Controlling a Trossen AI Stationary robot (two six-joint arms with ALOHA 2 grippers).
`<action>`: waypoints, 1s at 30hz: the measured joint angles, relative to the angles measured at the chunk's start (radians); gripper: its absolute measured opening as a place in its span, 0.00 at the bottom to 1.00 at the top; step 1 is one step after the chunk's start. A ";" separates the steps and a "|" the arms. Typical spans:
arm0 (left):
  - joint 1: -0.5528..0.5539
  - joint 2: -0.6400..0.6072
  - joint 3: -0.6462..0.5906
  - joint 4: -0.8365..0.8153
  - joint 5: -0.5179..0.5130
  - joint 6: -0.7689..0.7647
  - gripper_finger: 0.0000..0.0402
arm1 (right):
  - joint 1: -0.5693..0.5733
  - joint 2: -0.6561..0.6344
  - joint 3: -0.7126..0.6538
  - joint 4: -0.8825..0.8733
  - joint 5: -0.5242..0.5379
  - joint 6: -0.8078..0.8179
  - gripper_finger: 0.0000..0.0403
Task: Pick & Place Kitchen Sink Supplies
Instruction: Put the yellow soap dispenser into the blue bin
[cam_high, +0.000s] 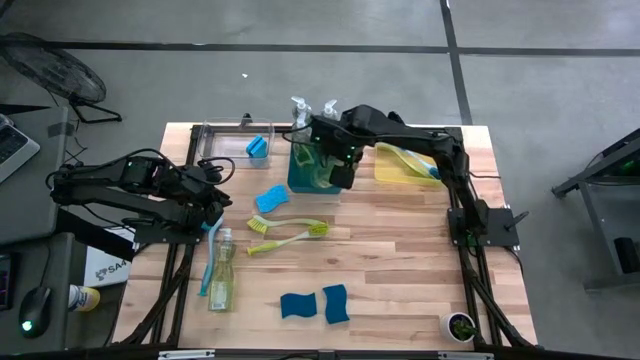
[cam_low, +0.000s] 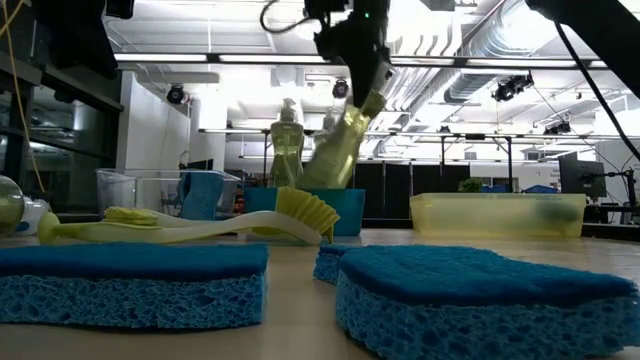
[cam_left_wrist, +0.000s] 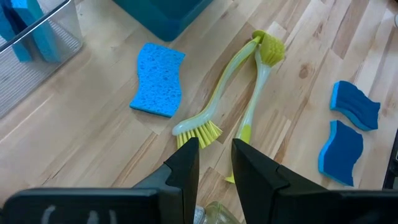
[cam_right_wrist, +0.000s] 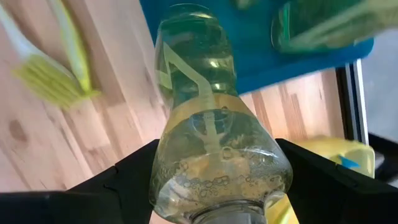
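Right gripper (cam_high: 340, 172) is clenched on one soap bottle (cam_right_wrist: 211, 124), held tilted over the teal bin (cam_high: 300, 180), which already contains two upright bottles (cam_high: 300, 108). A fourth bottle (cam_high: 220, 275) lies flat on the table (cam_high: 400, 280) beside one blue brush (cam_high: 208, 262). Left gripper (cam_left_wrist: 211, 158) hovers above these, fingers parted, grasping nothing. Two lime-green brushes (cam_high: 285, 233) lie crossed at centre. Sponges: one light blue (cam_high: 271, 198) near the bin, two dark blue (cam_high: 315, 303) at the front, two (cam_high: 258, 147) in the clear bin (cam_high: 215, 135).

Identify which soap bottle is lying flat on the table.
The soap bottle beside the left gripper, at the table's left side, lies flat. The right gripper holds another bottle tilted over the teal bin.
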 joint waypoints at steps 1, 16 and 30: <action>0.000 0.000 0.000 0.000 0.000 0.000 0.23 | -0.001 0.000 -0.009 -0.001 0.001 0.000 0.69; 0.000 0.000 0.000 -0.003 0.001 0.003 0.23 | -0.019 0.001 -0.024 0.006 0.054 0.003 0.69; 0.000 0.000 0.000 -0.008 0.006 0.003 0.23 | -0.101 0.001 -0.024 0.044 0.088 -0.046 0.69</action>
